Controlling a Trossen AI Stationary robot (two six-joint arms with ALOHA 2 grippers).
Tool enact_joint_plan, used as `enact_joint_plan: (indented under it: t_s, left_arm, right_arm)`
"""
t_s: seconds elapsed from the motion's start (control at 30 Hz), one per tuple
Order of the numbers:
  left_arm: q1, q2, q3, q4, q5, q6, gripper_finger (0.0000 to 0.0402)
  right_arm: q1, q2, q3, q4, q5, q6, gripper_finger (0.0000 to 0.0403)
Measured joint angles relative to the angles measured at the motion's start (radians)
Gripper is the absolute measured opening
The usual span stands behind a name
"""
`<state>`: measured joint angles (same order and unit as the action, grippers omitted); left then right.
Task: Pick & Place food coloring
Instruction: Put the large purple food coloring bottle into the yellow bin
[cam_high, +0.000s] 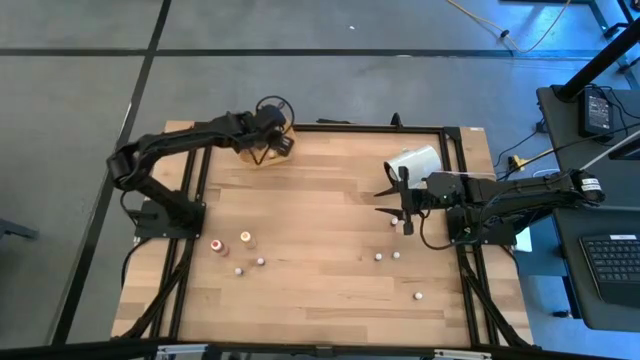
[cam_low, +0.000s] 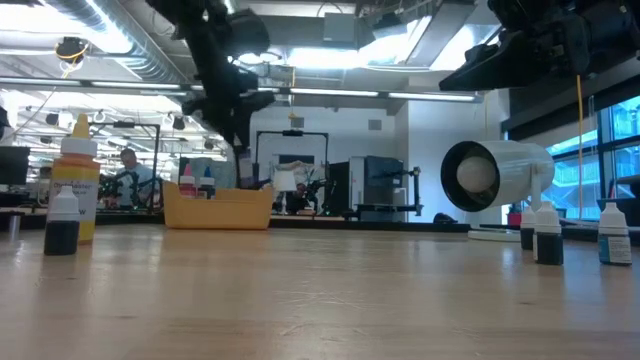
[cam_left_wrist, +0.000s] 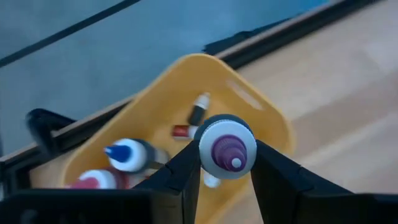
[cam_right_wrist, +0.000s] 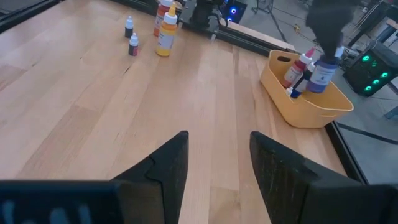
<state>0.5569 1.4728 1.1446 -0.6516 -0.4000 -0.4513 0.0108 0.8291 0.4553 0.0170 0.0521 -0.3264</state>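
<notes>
A yellow-orange tray (cam_high: 268, 150) stands at the table's far left edge, with several small bottles (cam_left_wrist: 127, 155) lying in it. My left gripper (cam_left_wrist: 227, 163) hangs over the tray, shut on a food coloring bottle (cam_right_wrist: 323, 73) that has a pale cap and a purple tip. Other food coloring bottles (cam_high: 245, 240) stand loose on the wood at the near left, and more (cam_high: 397, 255) at the right. At the table's right, my right gripper (cam_right_wrist: 214, 163) stays open above bare wood with nothing between its fingers. My left gripper pinches the bottle between its two fingers, which sit on opposite sides at the pale cap (cam_left_wrist: 208, 149). The fingers come from above, slanting down toward the table's far edge. The bottle hangs roughly upright below them, cap up, over the inside of the tray (cam_right_wrist: 311, 109).
A large white cylinder (cam_high: 415, 160) lies on its side at the far right, beside my right arm. A taller orange bottle (cam_low: 76, 180) stands among the near-left ones. A dark frame rail (cam_high: 330, 127) borders the table's far edge. Bare wood (cam_high: 320, 220) lies between the arms.
</notes>
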Motion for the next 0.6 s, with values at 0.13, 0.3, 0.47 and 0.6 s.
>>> enact_joint_plan:
  t_s: [0.13, 0.3, 0.47, 0.6]
  left_arm:
    - [0.055, 0.031, 0.0, 0.005, -0.005, 0.001, 0.0119]
    - [0.092, 0.075, -0.001, 0.011, -0.008, 0.001, 0.0115]
    - [0.112, 0.111, -0.001, 0.033, -0.005, 0.001, 0.0121]
    - [0.126, 0.136, -0.001, 0.029, 0.005, 0.001, 0.0119]
  right_arm:
    - [0.0, 0.0, 0.0, 0.0, 0.0, 0.0, 0.0173]
    - [0.0, 0.0, 0.0, 0.0, 0.0, 0.0, 0.0173]
    - [0.0, 0.0, 0.0, 0.0, 0.0, 0.0, 0.0173]
    - [0.0, 0.0, 0.0, 0.0, 0.0, 0.0, 0.0173]
